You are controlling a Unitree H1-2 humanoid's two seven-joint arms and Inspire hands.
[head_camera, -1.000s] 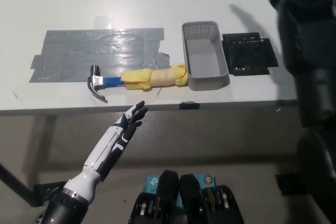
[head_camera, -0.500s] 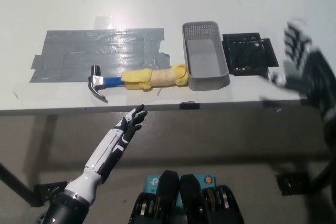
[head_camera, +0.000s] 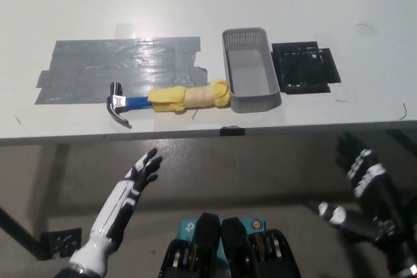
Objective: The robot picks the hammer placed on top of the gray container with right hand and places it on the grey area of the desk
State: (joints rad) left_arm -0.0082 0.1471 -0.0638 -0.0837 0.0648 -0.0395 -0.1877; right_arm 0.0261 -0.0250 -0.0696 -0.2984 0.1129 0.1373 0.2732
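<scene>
1. Tape (head_camera: 117,66) in grey strips covers the left part of the white desk (head_camera: 326,4), its ragged right edge ending just short of the gray container (head_camera: 251,96).
2. Below the desk's front edge, the white left hand (head_camera: 143,168) hangs in the air with its fingers spread, holding nothing.
3. The hammer (head_camera: 166,101) lies flat along the tape's lower border, steel head to the left on the grey, yellow-wrapped handle running right until it touches the container's near left corner.
4. The container stands close to the desk's front edge, with a black mat (head_camera: 303,68) just beside its right wall.
5. Bare white desk lies beyond and to the right of the mat.
6. The black right hand (head_camera: 365,190) sits low at the right, below the desk edge, fingers apart and holding nothing.
</scene>
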